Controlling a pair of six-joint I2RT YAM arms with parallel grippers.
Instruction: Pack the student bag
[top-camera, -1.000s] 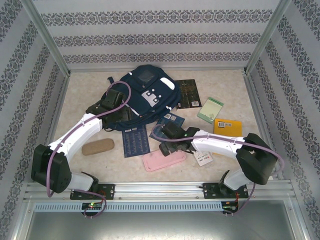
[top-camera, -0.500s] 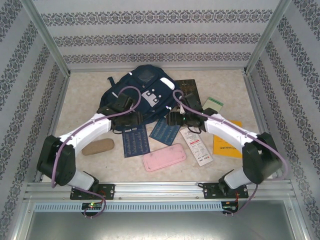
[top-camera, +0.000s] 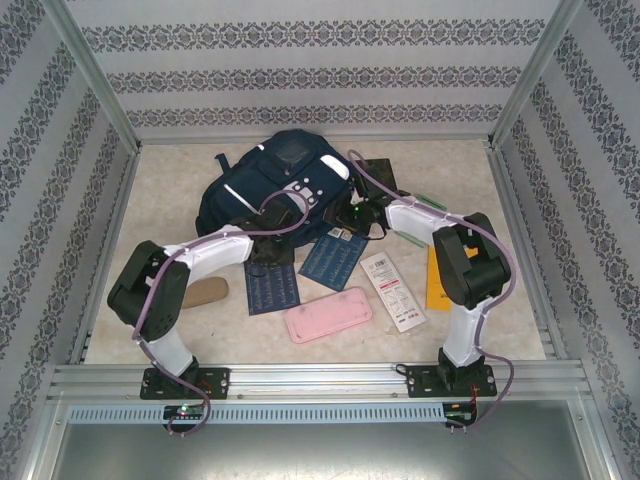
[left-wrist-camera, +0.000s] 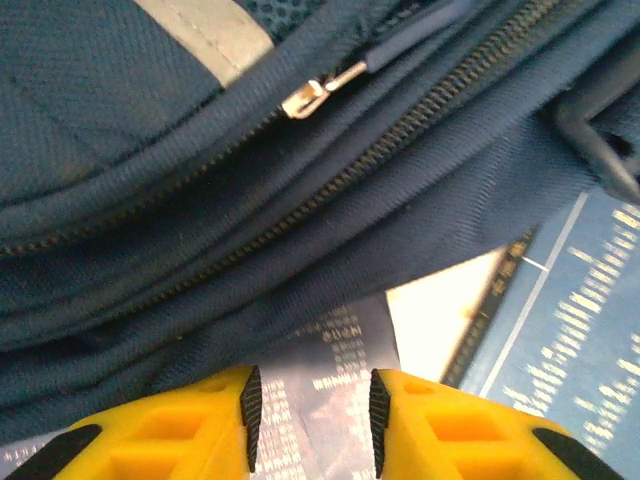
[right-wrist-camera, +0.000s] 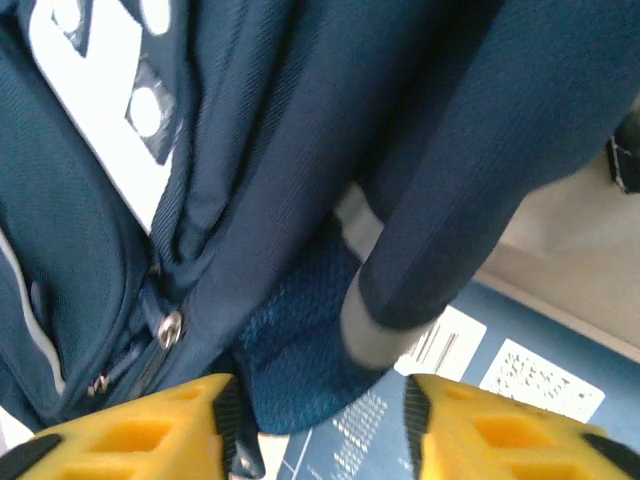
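The student bag (top-camera: 275, 185), navy with white-grey patches, lies at the back middle of the table. My left gripper (top-camera: 268, 247) is at its near edge. In the left wrist view this gripper (left-wrist-camera: 314, 415) is open, with the bag's zippered seams (left-wrist-camera: 300, 170) just ahead and a blue printed sheet (left-wrist-camera: 330, 370) under the gap. My right gripper (top-camera: 356, 216) is at the bag's right near corner. In the right wrist view it (right-wrist-camera: 320, 425) is open, and a blue mesh flap (right-wrist-camera: 300, 340) and a dark strap (right-wrist-camera: 450, 230) of the bag reach in between its fingers.
Two blue printed sheets (top-camera: 272, 285) (top-camera: 333, 255), a pink pencil case (top-camera: 328, 315), a white leaflet (top-camera: 392, 290) and a brown case (top-camera: 207, 293) lie in front of the bag. A dark book (top-camera: 378, 172), a green notebook (top-camera: 432, 202) and a yellow book (top-camera: 437, 285) are on the right.
The right arm swung from the pink pencil case up to the bag's right corner. The left gripper moved from the bag's left side to its near edge. Both jaws narrowed.
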